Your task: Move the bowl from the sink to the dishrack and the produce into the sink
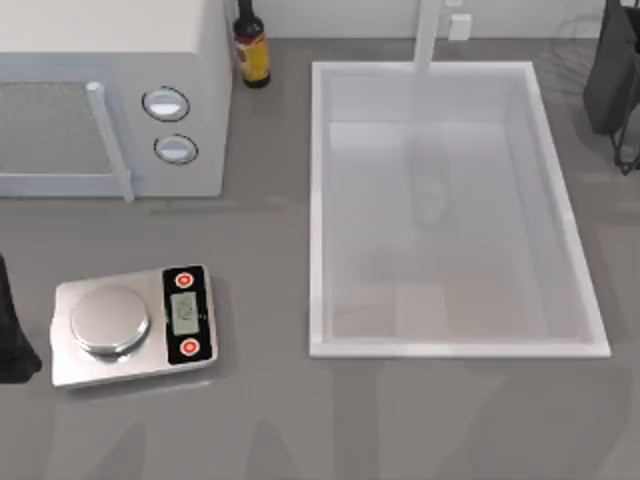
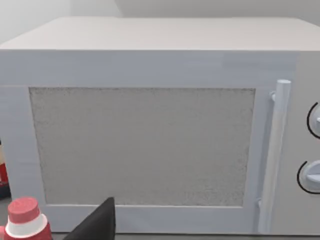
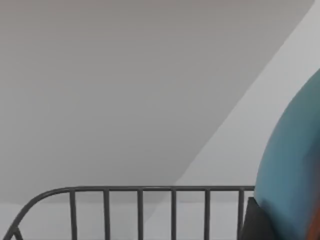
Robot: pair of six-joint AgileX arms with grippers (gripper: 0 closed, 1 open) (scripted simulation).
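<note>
The white sink [image 1: 318, 200] with its pale faucet [image 1: 427, 35] takes up the middle right of the table, and its basin holds nothing. My right arm [image 1: 612, 75] hangs at the far right corner over the faint grey wires of the dishrack [image 1: 566, 50]. In the right wrist view the blue bowl [image 3: 295, 170] sits close against a dark finger [image 3: 248, 222], above the dishrack rail [image 3: 140, 190]; the gripper looks shut on the bowl. My left arm [image 1: 12, 335] is parked at the table's left edge. The produce is out of view.
A white microwave [image 1: 110, 90] stands at the back left with a dark bottle [image 1: 251, 45] beside it. A silver scale [image 1: 135, 325] with red buttons lies at the front left. A red-capped bottle [image 2: 22, 220] stands near the left gripper's finger [image 2: 97, 222].
</note>
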